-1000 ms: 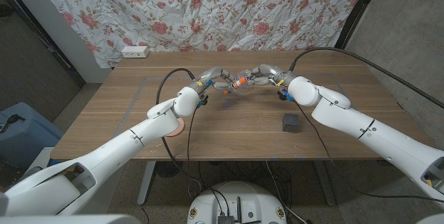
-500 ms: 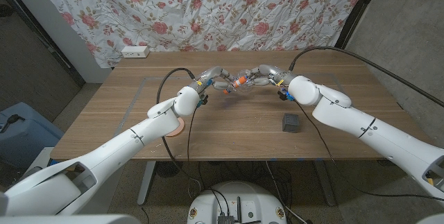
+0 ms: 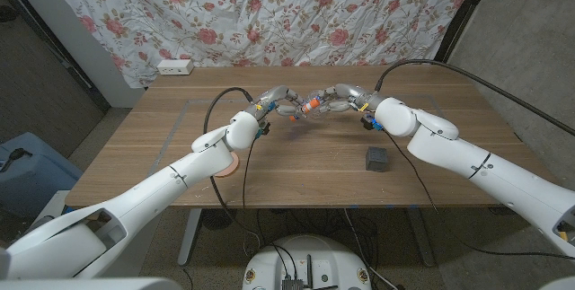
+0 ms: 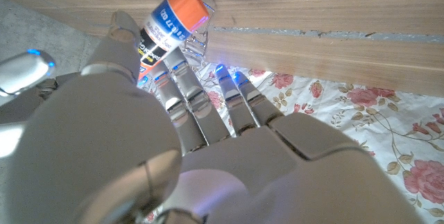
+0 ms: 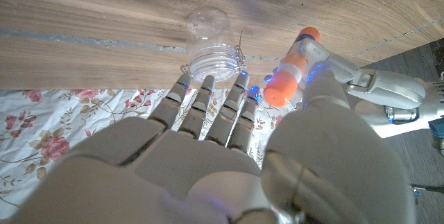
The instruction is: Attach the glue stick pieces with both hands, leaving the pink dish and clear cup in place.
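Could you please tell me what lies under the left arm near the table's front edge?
A round pink dish peeks out beneath the left arm; most of it is covered.

light: even, bright | shadows: soft | wrist views: blurred close up

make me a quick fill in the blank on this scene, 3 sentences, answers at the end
1. The glue stick is held above the table between the left hand and the ____ hand.
2. The glue stick's end cap is coloured ____.
3. The small dark cube sits on the ____ table, beside the right arm.

Missing words: right; orange; wooden
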Controlling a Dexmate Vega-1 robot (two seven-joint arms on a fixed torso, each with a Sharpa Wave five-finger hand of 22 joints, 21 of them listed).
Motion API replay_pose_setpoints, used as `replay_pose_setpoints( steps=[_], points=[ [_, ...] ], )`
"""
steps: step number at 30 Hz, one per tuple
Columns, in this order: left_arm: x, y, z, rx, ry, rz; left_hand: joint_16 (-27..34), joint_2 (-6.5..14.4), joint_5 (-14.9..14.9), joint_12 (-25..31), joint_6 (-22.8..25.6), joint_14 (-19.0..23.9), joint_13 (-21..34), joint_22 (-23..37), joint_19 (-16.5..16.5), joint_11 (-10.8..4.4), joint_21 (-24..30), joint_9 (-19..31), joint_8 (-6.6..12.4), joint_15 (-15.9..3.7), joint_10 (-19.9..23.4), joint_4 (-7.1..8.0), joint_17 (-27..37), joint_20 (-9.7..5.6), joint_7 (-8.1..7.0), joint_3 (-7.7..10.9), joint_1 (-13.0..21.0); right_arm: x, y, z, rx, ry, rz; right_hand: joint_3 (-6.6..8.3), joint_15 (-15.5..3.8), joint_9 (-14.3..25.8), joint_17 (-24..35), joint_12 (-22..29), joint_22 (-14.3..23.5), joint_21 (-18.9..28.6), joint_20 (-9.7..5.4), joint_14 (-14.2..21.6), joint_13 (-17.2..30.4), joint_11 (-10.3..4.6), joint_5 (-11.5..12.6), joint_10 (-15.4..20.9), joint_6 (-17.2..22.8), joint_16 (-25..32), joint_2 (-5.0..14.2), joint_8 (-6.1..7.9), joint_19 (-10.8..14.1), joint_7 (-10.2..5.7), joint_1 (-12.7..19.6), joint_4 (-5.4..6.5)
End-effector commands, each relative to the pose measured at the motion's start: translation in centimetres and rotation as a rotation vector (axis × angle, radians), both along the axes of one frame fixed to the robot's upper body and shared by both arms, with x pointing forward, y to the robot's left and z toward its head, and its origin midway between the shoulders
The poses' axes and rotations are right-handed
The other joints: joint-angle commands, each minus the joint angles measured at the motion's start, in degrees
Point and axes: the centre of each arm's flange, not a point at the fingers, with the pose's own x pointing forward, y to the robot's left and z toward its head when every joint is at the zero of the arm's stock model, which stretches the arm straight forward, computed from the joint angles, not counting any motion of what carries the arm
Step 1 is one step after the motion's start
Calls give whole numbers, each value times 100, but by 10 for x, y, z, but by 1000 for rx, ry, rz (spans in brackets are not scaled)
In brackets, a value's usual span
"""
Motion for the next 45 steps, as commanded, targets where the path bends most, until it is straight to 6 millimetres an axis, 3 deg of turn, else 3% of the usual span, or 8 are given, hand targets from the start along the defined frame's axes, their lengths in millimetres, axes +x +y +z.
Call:
replay_pose_setpoints(
  steps=[1,5,13,27,29,35,45],
  points=[
    [-3,-1,-1,-2,-5,-3,32,626,26,47,282,-10,97,11,-28,-38,28,33,56,-831,6,269,13,-39,245,310,-502,-6,-4,-2,-6,1,15,-70,-97,16,15,-19,30,-29,32,-138,-1,71,97,-217,-172,-62,-46,-44,-93,4,-134,28],
    [-5,0,-2,-8,-8,-1,32,627,26,47,279,-11,97,11,-26,-37,29,33,55,-832,6,269,14,-39,253,310,-502,-8,-6,-2,3,-4,33,-133,-64,18,14,-17,30,-24,42,-228,-19,87,156,-401,-371,-114,-86,-80,-153,42,-273,68],
    [-7,-1,-2,-25,-13,-4,34,629,25,48,275,-11,97,11,-27,-38,29,34,54,-831,5,269,15,-35,243,310,-502,-10,-11,-4,56,-15,48,-269,140,-4,20,-40,32,-24,72,-475,-69,285,203,-971,-923,-247,-38,-158,-330,167,-724,235],
    [-10,-8,-4,-46,-25,-10,34,626,24,47,288,-15,97,11,-25,-37,30,34,60,-826,-1,269,16,-40,244,308,-506,-19,-21,-18,189,-26,60,-418,368,-44,46,-33,36,-29,113,-755,-129,472,115,-1548,-1287,-387,111,-153,-553,300,-1341,493],
    [-10,-9,-6,-53,-26,-12,34,626,24,47,285,-15,97,11,-26,-37,30,34,59,-826,-1,270,16,-39,241,308,-509,-18,-23,-22,224,-19,76,-434,368,-58,57,20,33,-20,-97,-739,-151,468,84,-1532,-1284,-386,246,-124,-584,305,-1548,600],
    [-10,-13,-7,-59,-29,-16,34,629,24,48,290,-16,97,11,-27,-38,30,34,62,-829,-1,270,16,-37,241,311,-509,-23,-24,-31,283,-37,88,-456,378,-80,52,18,25,-26,-342,-752,-183,503,60,-1580,-1400,-406,308,-150,-628,384,-1690,648],
    [-10,-15,-7,-63,-35,-13,35,630,24,48,290,-16,97,11,-28,-37,29,34,62,-828,-2,271,16,-34,244,311,-513,-32,-27,-44,344,-97,110,-467,256,-96,52,56,20,-1,-450,-735,-214,480,51,-1504,-1307,-412,425,-98,-579,474,-1859,720]
  ],
)
